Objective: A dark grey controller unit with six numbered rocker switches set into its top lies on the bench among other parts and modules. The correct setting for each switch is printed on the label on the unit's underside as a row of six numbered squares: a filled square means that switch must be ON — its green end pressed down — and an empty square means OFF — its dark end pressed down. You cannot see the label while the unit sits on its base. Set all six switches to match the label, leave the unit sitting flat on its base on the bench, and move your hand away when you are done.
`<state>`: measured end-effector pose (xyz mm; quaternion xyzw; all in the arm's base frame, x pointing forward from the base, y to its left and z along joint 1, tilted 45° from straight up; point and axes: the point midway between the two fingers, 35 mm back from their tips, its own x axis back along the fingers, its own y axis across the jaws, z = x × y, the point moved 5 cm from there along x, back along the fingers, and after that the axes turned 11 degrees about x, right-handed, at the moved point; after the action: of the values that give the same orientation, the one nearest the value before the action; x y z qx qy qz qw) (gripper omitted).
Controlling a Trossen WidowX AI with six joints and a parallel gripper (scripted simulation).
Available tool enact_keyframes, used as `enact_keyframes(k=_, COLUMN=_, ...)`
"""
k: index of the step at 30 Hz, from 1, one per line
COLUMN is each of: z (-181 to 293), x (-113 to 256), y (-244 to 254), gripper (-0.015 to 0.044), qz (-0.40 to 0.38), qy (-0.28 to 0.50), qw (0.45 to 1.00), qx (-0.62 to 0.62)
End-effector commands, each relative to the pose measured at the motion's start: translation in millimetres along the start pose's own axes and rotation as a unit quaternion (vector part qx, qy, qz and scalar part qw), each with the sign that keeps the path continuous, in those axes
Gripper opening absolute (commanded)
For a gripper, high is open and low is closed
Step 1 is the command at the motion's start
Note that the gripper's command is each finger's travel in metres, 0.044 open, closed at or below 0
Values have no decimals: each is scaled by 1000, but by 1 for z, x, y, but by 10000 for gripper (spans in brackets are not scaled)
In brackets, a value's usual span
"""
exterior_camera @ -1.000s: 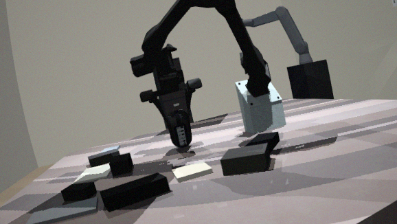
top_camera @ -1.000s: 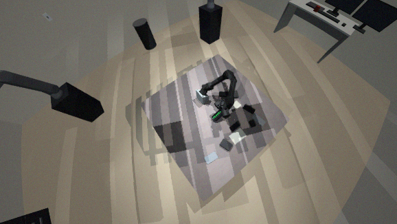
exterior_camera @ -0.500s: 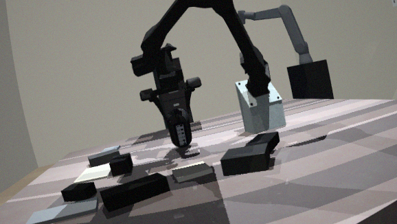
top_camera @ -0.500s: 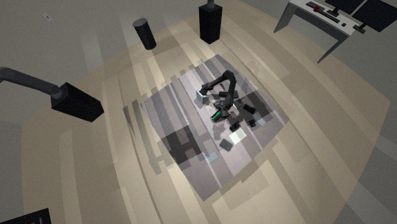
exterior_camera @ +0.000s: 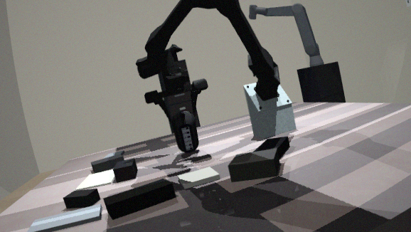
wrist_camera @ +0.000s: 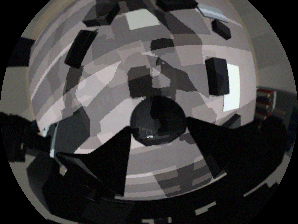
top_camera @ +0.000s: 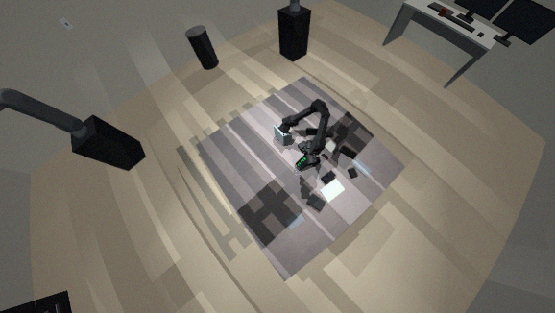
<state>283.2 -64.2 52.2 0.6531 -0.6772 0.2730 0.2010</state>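
The dark grey controller unit (top_camera: 301,164) (exterior_camera: 194,141) (wrist_camera: 158,120) is in the air just above the bench, turned on edge and tilted. My gripper (top_camera: 304,161) (exterior_camera: 185,124) (wrist_camera: 158,124) is shut on it, one finger on each long side. Its switch face, with a row of green marks, shows in the top view, too small to read each switch. Its underside faces the exterior view, where the white label strip (exterior_camera: 187,137) shows a column of small squares; which are filled is not clear. In the wrist view I see only its dark rounded end.
The arm's pale base block (top_camera: 282,134) (exterior_camera: 264,117) stands at one side. A long black block (exterior_camera: 140,199), a stepped dark block (exterior_camera: 254,166), a pale flat plate (exterior_camera: 199,178), a bright white plate (top_camera: 332,190) and several small dark modules lie around on the patterned bench.
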Motion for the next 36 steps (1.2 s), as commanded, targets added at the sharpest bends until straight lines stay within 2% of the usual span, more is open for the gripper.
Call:
enact_keyframes(k=1, z=4, x=3, y=0, gripper=336, qz=5, qy=1, qw=1000, qx=3)
enact_keyframes(k=36, z=36, x=16, y=8, gripper=337, qz=12, qy=-32, qw=999, qx=4)
